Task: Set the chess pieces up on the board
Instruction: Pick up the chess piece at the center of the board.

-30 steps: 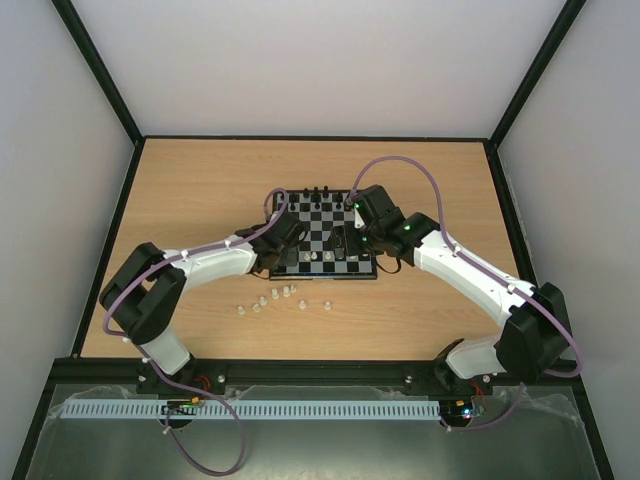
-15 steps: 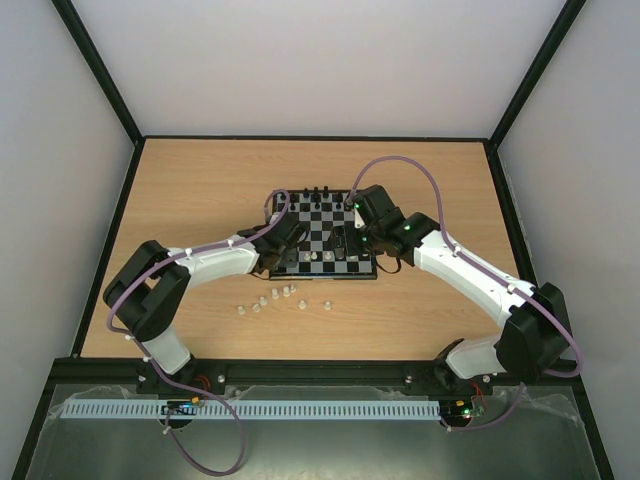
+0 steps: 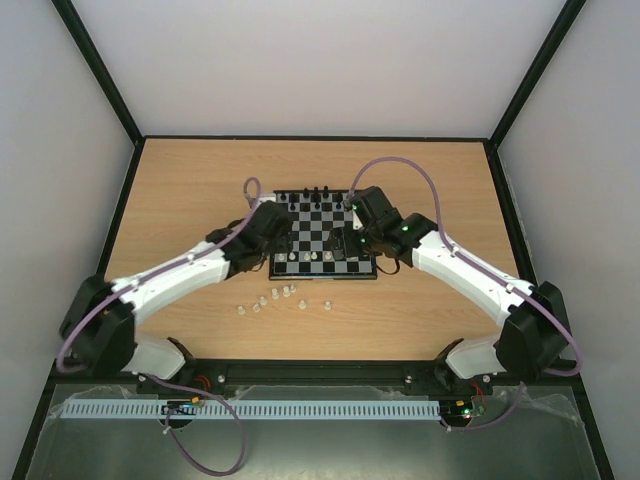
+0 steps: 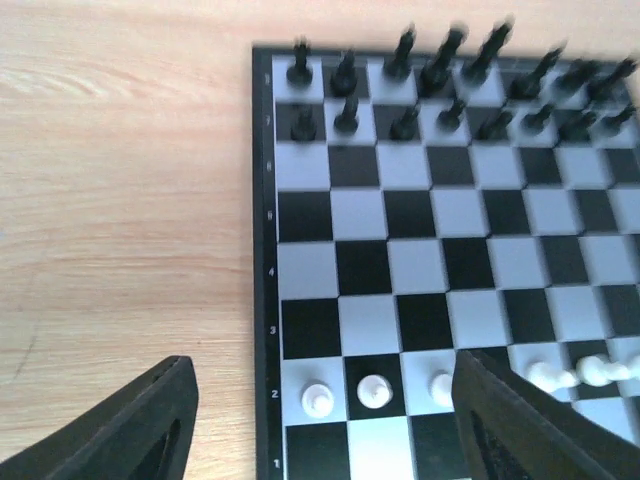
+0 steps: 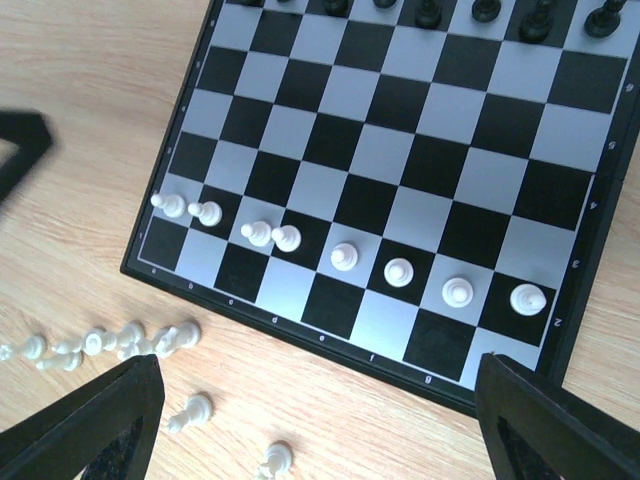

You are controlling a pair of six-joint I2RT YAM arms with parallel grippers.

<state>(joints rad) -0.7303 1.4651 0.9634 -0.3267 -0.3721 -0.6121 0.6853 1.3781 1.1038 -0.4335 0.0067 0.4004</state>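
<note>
Now that its fingers (image 4: 130, 430) have parted, the left hand (image 4: 323, 362) hangs wide, empty, over the board (image 4: 420, 215).

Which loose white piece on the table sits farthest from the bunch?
The lone piece at the line's right end, in front of the board; the rest bunch to its left.

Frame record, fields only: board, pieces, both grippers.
board: checkered, centre squares bare
black pieces: in the two far rows
white pawns: eight in a row on the second rank
loose white pieces: clustered on the table by the board's near edge
left gripper: open, empty, over the board's left edge
right gripper: open, empty, above the board
</note>
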